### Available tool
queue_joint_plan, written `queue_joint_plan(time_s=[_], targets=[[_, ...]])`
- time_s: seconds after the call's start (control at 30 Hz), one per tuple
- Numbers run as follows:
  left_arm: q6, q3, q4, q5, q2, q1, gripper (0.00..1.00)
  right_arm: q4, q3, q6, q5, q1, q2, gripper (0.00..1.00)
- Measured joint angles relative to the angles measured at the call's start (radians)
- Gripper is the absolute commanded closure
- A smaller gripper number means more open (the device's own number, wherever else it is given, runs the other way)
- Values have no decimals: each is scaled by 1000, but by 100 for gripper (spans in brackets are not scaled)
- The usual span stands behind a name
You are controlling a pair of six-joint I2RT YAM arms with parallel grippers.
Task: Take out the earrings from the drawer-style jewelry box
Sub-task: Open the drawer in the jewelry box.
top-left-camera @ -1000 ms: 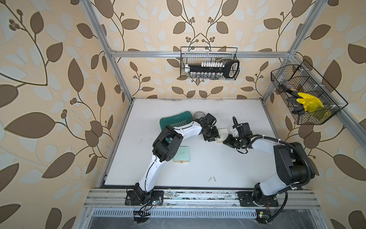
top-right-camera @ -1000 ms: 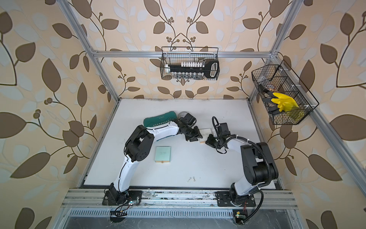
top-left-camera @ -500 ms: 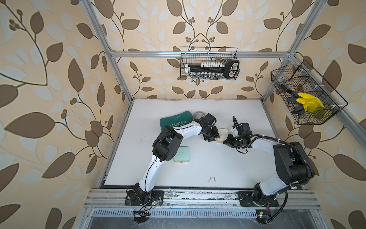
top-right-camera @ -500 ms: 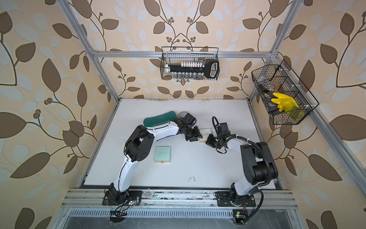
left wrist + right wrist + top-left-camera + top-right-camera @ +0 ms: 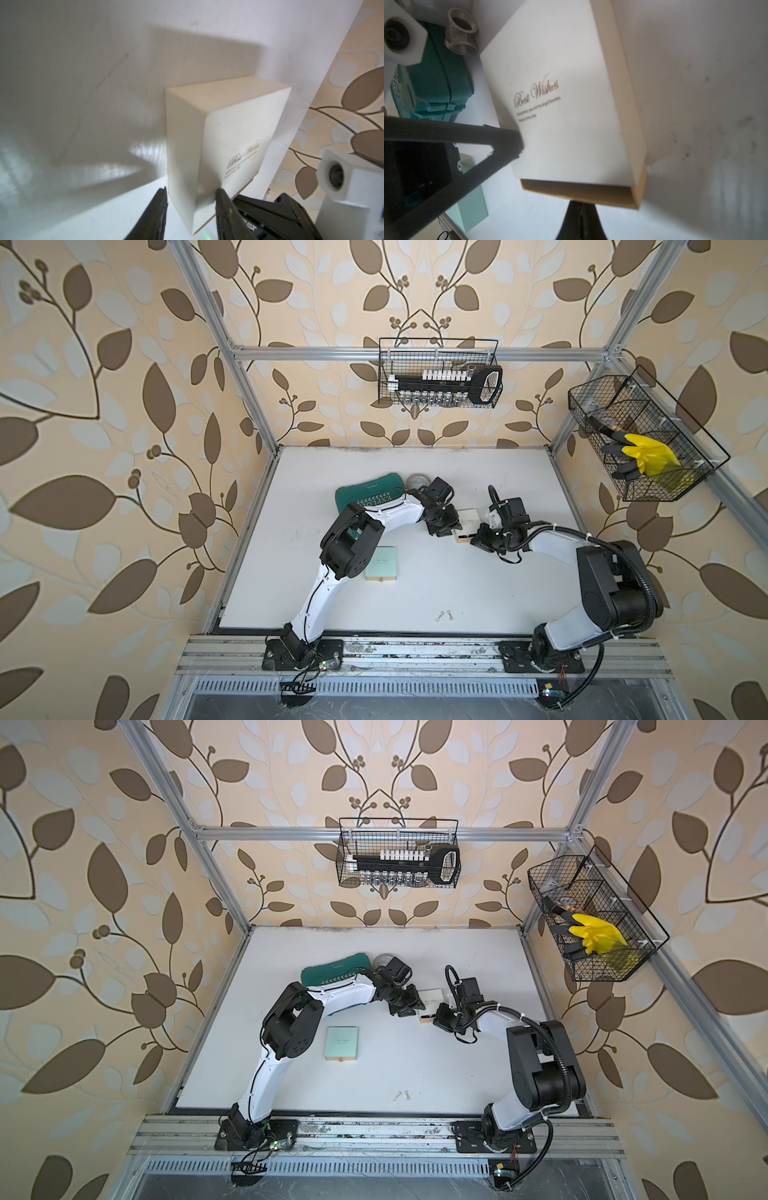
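Lying far from end effectors [image 5: 452, 527] [image 5: 474, 537]: earrings [image 5: 444, 616]

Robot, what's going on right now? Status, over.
Status: left fingers clamp the white box; right fingers shut at its tan drawer. Drawer barely out, contents hidden. One earring pair lies on the table. Nothing blocks the drawer.
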Motion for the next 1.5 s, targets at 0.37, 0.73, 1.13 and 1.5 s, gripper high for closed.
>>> queue_joint_plan(time_s=[0.37,0.73,1.13,1.5], targets=[[0,0,0,0,0,0,60,-57,-35,9,33,18,-57,100],[-4,0,2,0,0,0,61,-130,-48,40,84,58,-104,100],[-4,0,8,1,0,0,62,-216,-62,56,135,88,-154,54],[-3,-8,23,18,0,0,63,-442,49,86,256,162,-314,65]])
